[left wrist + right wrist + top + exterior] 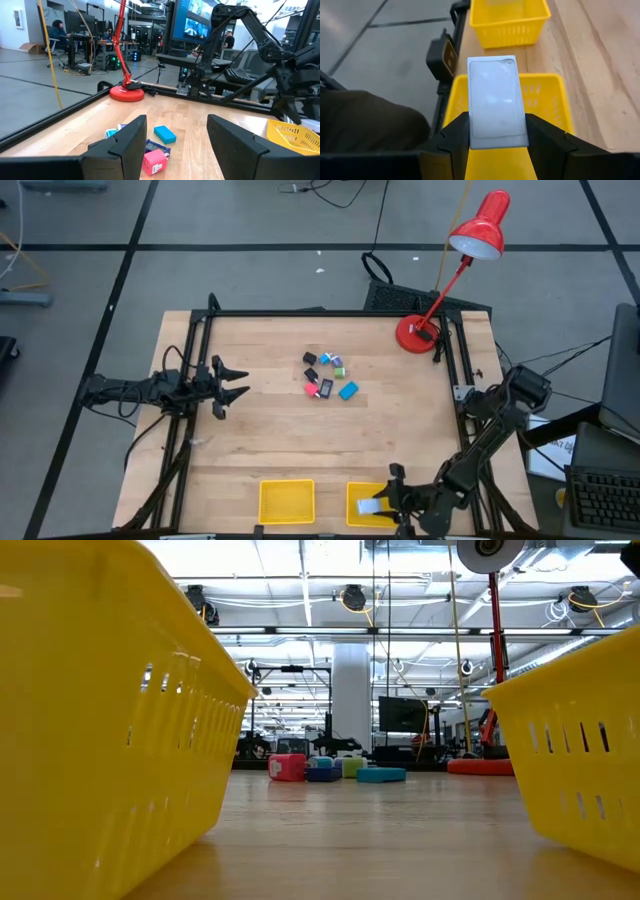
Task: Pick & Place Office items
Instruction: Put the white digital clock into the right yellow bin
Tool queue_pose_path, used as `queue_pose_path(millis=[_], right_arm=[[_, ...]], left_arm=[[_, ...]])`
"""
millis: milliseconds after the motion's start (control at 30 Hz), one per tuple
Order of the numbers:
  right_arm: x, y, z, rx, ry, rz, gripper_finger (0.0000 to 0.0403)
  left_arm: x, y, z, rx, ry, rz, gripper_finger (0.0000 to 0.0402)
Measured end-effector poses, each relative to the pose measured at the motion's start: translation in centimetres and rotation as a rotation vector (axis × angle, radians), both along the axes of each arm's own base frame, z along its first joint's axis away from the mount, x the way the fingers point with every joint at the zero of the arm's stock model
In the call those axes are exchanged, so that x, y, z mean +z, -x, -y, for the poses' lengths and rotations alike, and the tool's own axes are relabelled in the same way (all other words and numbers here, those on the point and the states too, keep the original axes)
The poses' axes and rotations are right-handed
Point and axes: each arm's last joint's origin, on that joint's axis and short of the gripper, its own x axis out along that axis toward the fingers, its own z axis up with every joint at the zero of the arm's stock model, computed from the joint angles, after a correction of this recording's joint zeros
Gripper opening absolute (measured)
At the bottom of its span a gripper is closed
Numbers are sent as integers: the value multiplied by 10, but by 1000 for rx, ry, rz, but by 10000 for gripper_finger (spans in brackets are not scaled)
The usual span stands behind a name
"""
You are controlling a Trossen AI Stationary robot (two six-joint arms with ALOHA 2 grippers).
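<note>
The right gripper (495, 131) grips a white-silver item (496, 102) over the right yellow tray (366, 502) (not yet dropped), the left gripper (232, 381) waits open, and most office items (327, 376) remain mid-desk.

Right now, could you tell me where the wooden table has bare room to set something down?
Bare wood lies between the open left gripper and the cluster of small office items, and between that cluster and the two yellow plastic trays. The right gripper holds a white flat box over the right tray.
</note>
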Motion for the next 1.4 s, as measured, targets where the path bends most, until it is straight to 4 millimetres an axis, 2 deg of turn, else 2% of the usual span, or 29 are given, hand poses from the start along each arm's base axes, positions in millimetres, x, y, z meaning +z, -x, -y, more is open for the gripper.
queue_pose_path(millis=[300,667,967,1100,1400], right_arm=[[-2,-7,9,-44,38,-15,153],[-6,-6,10,42,80,-67,153],[-24,-12,10,88,73,-160,153],[-24,-15,11,82,62,-152,153],[-23,-15,10,58,18,-157,186]], left_arm=[[0,0,0,0,0,0,212],[0,0,0,0,0,0,212],[0,0,0,0,0,0,212],[0,0,0,0,0,0,212],[0,0,0,0,0,0,212]])
